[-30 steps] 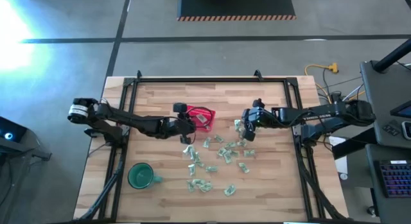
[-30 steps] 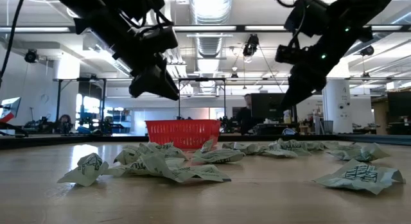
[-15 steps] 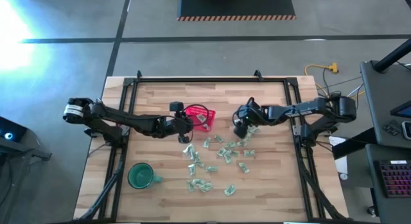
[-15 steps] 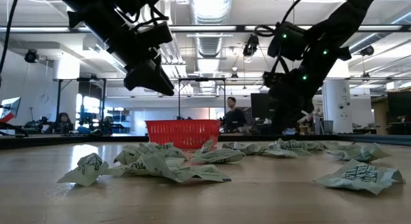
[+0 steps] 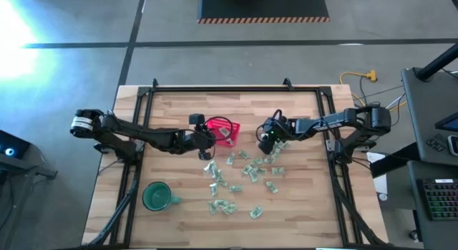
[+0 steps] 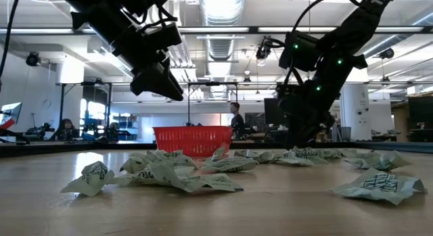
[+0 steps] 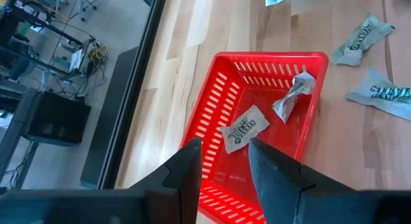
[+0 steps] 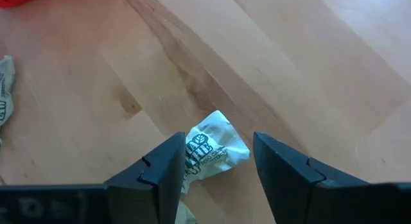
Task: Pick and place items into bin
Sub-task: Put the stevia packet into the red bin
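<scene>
Several pale green-and-white crinkled items [image 5: 243, 171] lie scattered on the wooden table, right of and nearer than the red mesh bin [image 5: 223, 128]. Two more items [image 7: 244, 129] lie inside the bin [image 7: 212, 121]. My left gripper [image 7: 225, 147] hovers open above the bin's left side, with nothing between its fingers. My right gripper [image 8: 218, 137] is open and low over the table at the far right of the scatter. Its fingers stand on either side of one crumpled item [image 8: 215, 150] that lies on the wood.
A dark-green mug [image 5: 156, 196] stands near the table's front left. Black frame rails [image 5: 136, 135] run along the table's left, right and far edges. Bare wood lies on the far side of the bin and along the near edge.
My right gripper has sunk from well above the table to just over it. It has also shifted a little toward the table's left and rolled about its own axis, ending over the far right of the scatter. The items and the bin have stayed where they were.
</scene>
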